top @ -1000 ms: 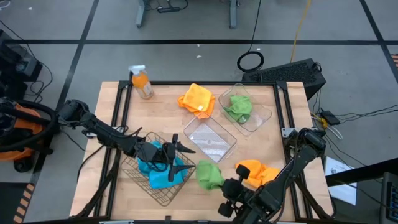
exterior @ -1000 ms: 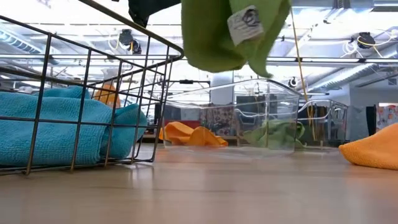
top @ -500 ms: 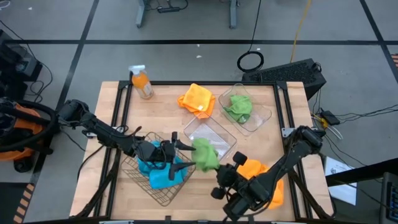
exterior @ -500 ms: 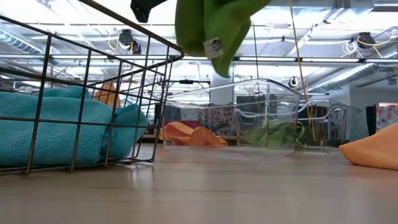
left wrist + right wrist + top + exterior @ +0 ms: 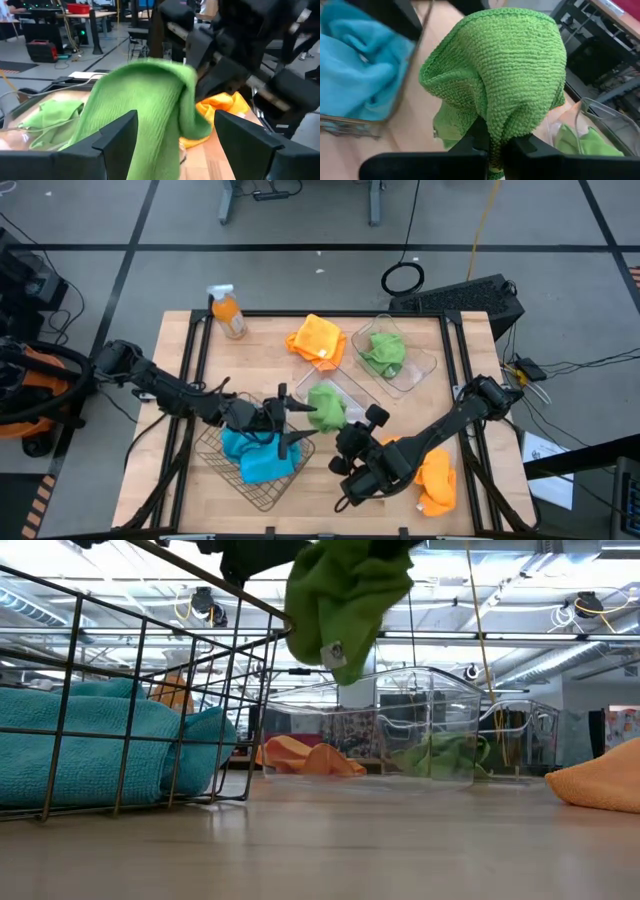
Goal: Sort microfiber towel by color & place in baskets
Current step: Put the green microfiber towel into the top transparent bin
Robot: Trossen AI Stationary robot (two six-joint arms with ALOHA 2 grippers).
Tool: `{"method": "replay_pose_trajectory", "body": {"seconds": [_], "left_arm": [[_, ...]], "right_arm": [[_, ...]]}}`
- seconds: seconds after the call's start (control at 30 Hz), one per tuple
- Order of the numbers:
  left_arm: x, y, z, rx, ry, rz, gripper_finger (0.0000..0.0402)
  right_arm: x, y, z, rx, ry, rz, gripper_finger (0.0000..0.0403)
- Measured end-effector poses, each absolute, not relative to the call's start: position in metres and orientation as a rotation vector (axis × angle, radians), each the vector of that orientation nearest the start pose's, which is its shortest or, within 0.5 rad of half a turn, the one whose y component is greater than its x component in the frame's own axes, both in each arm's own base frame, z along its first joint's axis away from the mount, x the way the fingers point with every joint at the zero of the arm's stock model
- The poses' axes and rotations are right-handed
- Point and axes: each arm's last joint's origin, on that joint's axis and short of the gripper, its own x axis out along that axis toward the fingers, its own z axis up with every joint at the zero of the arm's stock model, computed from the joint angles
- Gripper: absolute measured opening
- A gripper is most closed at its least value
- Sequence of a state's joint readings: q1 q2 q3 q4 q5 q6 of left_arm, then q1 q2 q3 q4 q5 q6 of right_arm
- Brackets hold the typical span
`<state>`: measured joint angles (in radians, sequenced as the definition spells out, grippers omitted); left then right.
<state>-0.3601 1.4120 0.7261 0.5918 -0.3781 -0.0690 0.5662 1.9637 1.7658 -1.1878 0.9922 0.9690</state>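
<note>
Green towel (image 5: 326,406) aloft; others scattered

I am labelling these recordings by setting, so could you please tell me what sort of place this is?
Probably a robotics lab or workshop: a bare concrete floor marked with dark tape, a keyboard lying beside the wooden table, and workbenches behind.

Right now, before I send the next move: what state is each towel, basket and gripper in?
right gripper: shut on carried green towel, held in the air
left gripper: open, empty, above wire basket
blue towels: in wire basket
near clear tub: nothing seen in it
far clear tub: holds second green towel
orange towels: loose on table
</note>
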Motion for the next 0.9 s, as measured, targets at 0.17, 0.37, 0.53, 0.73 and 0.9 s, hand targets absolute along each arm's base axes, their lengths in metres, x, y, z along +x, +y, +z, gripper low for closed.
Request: {"method": "replay_pose_trajectory", "body": {"seconds": [0.17,0.37,0.53,0.73,0.9], "left_arm": [[0.288,-0.084,0.246,-0.026,0.091,0.054,0.027],[0.292,-0.073,0.243,-0.023,0.131,0.004,0.027],[0.294,-0.065,0.242,-0.045,0.138,-0.07,0.027],[0.295,-0.061,0.242,-0.048,0.14,-0.082,0.027],[0.295,-0.062,0.242,-0.052,0.145,-0.153,0.027]], "right_arm": [[0.339,0.18,0.26,-0.117,0.717,-0.78,0.0013],[0.34,0.17,0.25,-0.14,0.745,-0.813,0.0013],[0.34,0.169,0.25,-0.146,0.748,-0.815,0.0013],[0.34,0.168,0.25,-0.153,0.752,-0.816,0.0013],[0.339,0.169,0.25,-0.118,0.738,-0.833,0.0013]]}}
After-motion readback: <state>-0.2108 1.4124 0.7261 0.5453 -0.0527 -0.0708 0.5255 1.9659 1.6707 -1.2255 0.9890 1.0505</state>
